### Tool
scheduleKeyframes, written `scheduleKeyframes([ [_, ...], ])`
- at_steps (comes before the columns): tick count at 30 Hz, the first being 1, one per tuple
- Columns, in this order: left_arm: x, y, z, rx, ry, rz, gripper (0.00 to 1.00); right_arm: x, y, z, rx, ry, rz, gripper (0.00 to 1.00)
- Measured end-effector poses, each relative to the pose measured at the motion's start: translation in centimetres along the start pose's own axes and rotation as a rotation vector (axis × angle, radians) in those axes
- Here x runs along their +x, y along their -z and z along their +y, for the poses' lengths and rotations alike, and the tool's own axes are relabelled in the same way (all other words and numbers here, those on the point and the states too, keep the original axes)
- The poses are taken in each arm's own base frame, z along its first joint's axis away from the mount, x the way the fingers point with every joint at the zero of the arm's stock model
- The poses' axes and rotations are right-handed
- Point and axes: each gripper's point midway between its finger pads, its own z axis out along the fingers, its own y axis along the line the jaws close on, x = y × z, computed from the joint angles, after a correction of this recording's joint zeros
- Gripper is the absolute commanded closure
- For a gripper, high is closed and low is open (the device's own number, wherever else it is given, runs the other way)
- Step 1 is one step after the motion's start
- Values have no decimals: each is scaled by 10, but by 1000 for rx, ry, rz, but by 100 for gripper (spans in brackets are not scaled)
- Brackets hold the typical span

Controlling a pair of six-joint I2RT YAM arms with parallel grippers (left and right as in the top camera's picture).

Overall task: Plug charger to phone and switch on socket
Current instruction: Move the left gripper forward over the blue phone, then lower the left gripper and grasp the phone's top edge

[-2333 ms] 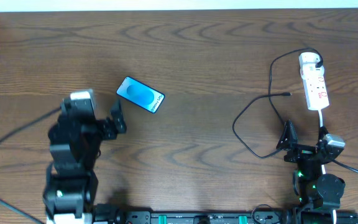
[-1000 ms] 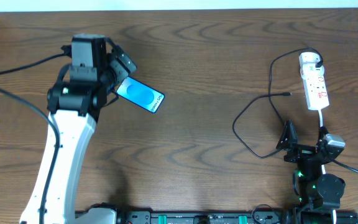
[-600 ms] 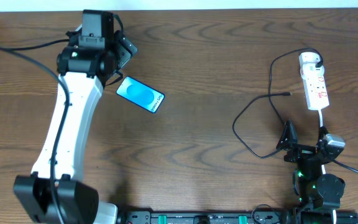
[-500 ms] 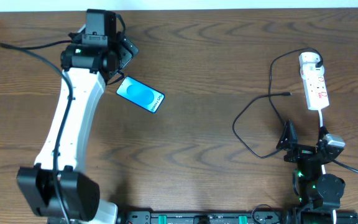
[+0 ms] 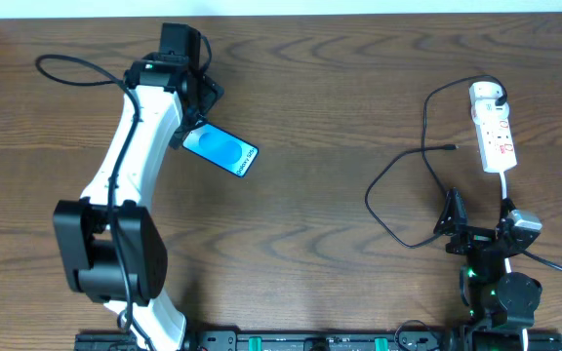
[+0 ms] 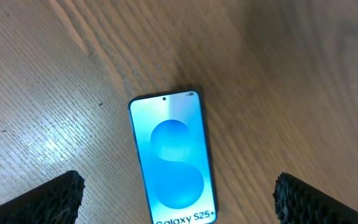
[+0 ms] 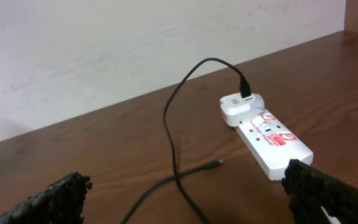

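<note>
The phone (image 5: 220,148) lies screen-up on the table's (image 5: 320,88) left side, directly under your left gripper (image 6: 179,200), whose jaws stand wide and empty; your right gripper (image 7: 188,199), equally wide and empty, rests near the charger (image 7: 166,121) and socket (image 7: 272,140).

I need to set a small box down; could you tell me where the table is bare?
The table is bare across the middle, between the phone and the charger loop. The right side, around the socket, is crowded.
</note>
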Motion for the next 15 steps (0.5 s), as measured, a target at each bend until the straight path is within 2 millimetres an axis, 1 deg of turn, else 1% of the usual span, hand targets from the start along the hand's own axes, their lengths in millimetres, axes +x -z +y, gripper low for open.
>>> scheduleKeyframes([
  [6,10,-27,4,-52,0,46,2,0,0,0,0,0,0,1],
  [11,26,-55,-2,-47,11,121,2,0,0,0,0,0,0,1],
  [15,37,-73,1,-70,8,171,2,0,0,0,0,0,0,1],
])
